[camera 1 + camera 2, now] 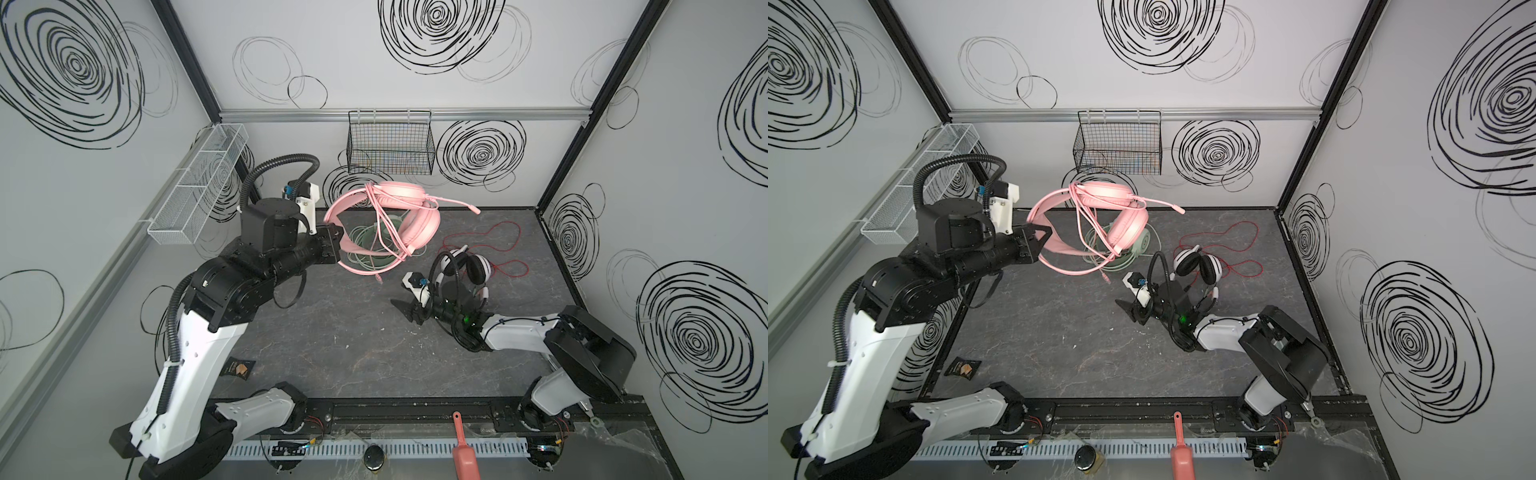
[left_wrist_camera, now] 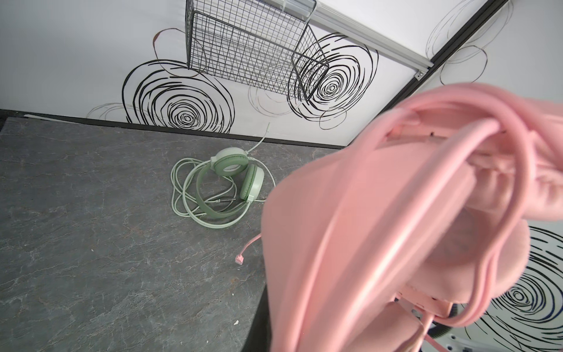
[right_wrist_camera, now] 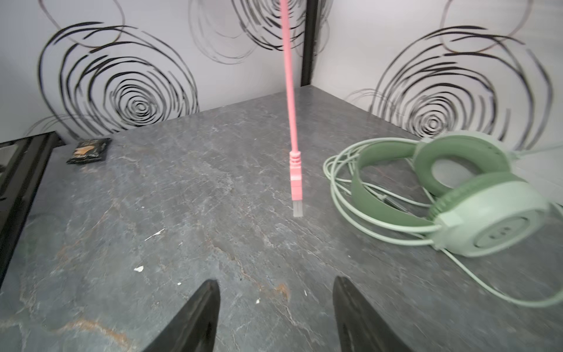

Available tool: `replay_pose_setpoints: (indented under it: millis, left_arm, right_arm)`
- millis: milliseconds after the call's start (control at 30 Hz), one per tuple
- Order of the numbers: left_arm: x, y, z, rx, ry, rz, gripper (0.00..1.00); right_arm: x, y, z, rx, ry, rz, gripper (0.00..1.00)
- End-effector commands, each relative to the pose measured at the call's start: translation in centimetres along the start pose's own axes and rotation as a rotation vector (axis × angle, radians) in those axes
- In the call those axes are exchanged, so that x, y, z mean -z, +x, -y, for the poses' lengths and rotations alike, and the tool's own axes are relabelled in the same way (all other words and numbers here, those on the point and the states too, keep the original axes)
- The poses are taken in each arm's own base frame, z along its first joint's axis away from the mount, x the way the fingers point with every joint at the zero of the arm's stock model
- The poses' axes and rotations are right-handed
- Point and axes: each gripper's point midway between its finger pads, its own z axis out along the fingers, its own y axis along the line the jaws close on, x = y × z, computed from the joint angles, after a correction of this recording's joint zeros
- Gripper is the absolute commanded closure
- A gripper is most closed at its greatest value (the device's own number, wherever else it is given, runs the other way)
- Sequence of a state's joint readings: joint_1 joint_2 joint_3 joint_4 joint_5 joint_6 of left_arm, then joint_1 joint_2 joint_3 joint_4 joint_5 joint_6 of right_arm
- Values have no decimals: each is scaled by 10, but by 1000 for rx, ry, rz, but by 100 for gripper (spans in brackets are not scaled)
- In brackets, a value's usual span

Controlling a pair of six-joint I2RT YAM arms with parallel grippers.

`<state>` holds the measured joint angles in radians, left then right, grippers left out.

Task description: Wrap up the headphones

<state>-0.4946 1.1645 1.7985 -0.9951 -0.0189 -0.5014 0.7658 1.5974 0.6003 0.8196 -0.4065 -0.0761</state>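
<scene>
Grey marbled stone makes up the table (image 1: 332, 353), whose near edge is covered by the arm bases. The pink headset (image 1: 419, 232) hangs above its far middle with its long axis running left to right: the headband arcs on the left, the ear cups sit on the right, and the boom microphone points right. The pink cable (image 1: 1088, 224) is draped over it in loose loops. In the left wrist view the headset is a blurred mass (image 2: 396, 213) that fills one side and is cut off by the frame. The left gripper (image 1: 334, 245) is clenched on the headband. Directly below, largely screened in both top views, the green headset (image 2: 231, 179) lies flat among its pale coils with its microphone stalk pointing at the far wall. To the right, the white-and-black headset (image 1: 469, 266) stands with its cups toward the far side. Its lower part is hidden behind the right arm's hose, and its red cable (image 1: 498, 245) sprawls to the far right. The right gripper (image 3: 275, 304) is low over the table near the middle, fingers spread and grasping nothing. A dark packet (image 3: 88, 151) lies near the left edge, its print too small to read. The pink plug (image 3: 296, 183) dangles tip-down, and whether it touches the stone cannot be told.
</scene>
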Motion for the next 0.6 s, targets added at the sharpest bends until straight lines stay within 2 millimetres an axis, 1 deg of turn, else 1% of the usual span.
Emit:
replay_pose_setpoints:
  millis: [0,100,233,367,400,433,467,567]
  left_arm:
    - [17,-37,22,22,92,136,100]
    - [18,-38,24,26,100,136,100]
    - [19,-38,24,27,101,136,100]
    - [20,-39,24,27,101,139,100]
    - [21,-39,24,26,100,138,100]
    - [21,-39,24,26,99,139,100]
    - [21,-39,24,24,98,138,100]
    - [22,-40,24,21,96,138,100]
  right_arm:
    - [-13,-20,-15,84,-156,65,39]
    - [-27,-19,-8,91,-160,63,41]
    - [-42,-21,-2,107,-190,80,43]
    - [-54,-25,3,104,-184,89,46]
    - [-56,-26,5,102,-183,91,48]
    - [-57,-27,5,99,-186,95,53]
    - [-59,-28,6,97,-184,98,55]
    - [-58,-30,8,90,-169,107,55]
